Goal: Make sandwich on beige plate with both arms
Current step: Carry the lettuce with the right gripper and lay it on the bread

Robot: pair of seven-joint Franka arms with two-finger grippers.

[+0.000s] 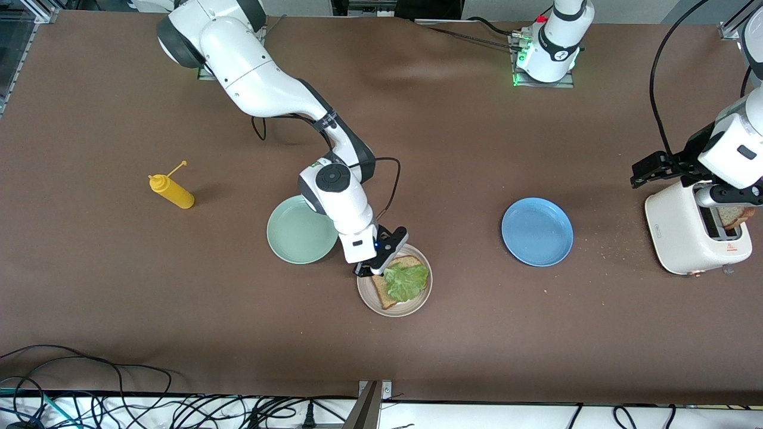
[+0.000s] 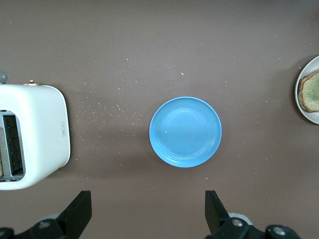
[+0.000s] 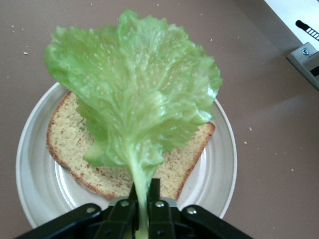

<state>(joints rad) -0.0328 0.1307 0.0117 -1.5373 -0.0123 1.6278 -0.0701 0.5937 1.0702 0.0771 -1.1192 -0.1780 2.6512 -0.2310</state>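
Right wrist view: right end effector (image 3: 142,206) clamps the crinkly green lettuce leaf (image 3: 137,94) by its stem, over the brown bread slice (image 3: 70,139).
Plate: round beige plate (image 1: 417,301) beside the mint-green plate (image 1: 292,238).
Left end effector (image 2: 144,214): fingers apart, over the surface near the white toaster (image 2: 40,134).

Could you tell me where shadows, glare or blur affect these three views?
Front view: even light, soft shadow beside the yellow squeeze bottle. Left wrist view: sharp, a faint shadow beside the round blue plate. Right wrist view: the crinkly green lettuce leaf is glossy with highlights, the right gripper shut on its stem over the beige plate.
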